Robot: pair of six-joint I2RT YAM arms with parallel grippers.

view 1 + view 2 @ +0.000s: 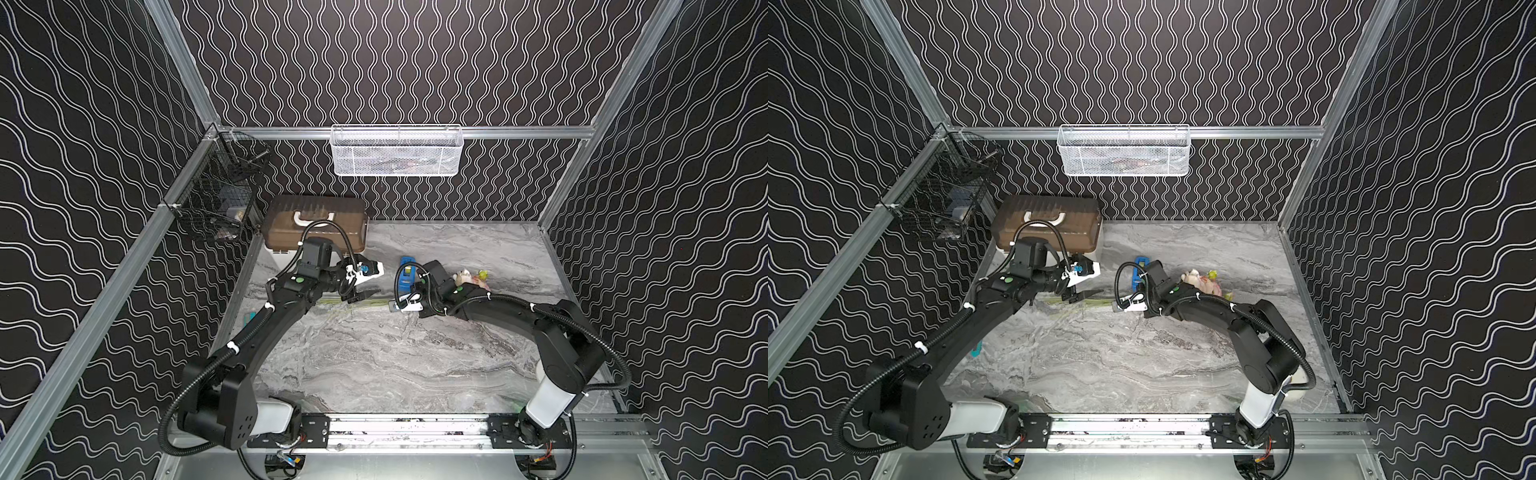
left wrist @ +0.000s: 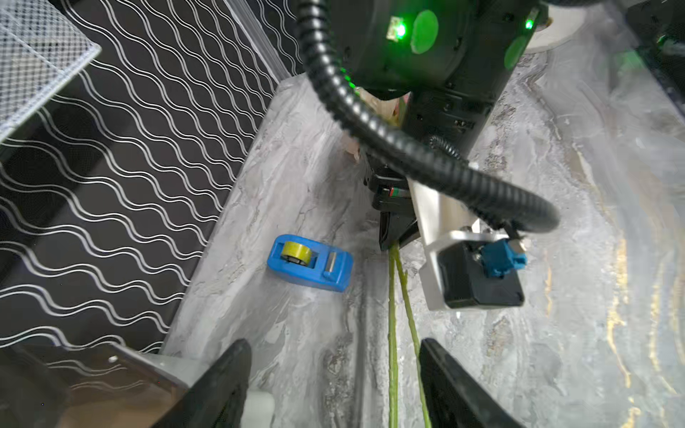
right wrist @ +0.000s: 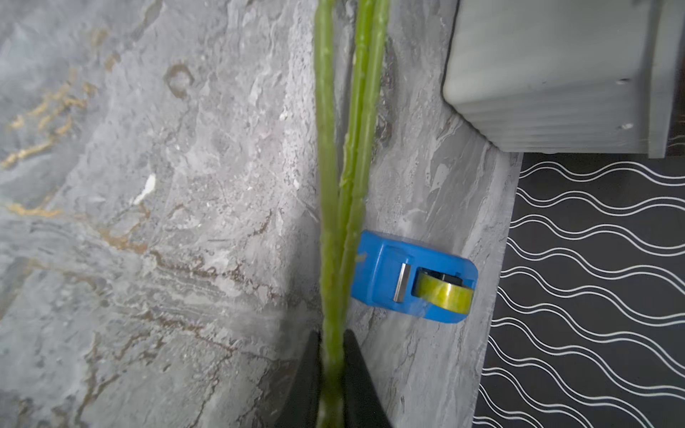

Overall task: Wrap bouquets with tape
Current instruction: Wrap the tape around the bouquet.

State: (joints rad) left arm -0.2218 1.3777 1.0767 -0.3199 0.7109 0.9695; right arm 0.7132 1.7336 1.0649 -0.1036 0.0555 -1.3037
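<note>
Two hands in play: my right hand [image 3: 331, 337] pinches the bouquet [image 3: 328, 148] by its stems, low at the table [image 3: 148, 222], while my left hand [image 2: 333, 346] hangs open over them. The tape [image 3: 413, 276] sits just beside the stems. Next, probably: left pulls a strip.

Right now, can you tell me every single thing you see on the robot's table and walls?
bouquet: one, pink and cream blooms, green stems, across mid-table
tape dispenser: one, blue with yellowish roll, behind the stems
box: one, brown lid, white handle, back left corner
mesh basket: one, white, hung on back wall
wire basket: one, black, hung on left wall
cutter: one, teal, left table edge
roll: one, white, partly hidden near right arm's base
table: one, grey marble
left gripper: one, black, open above the stems
right gripper: one, black, shut on the stems
</note>
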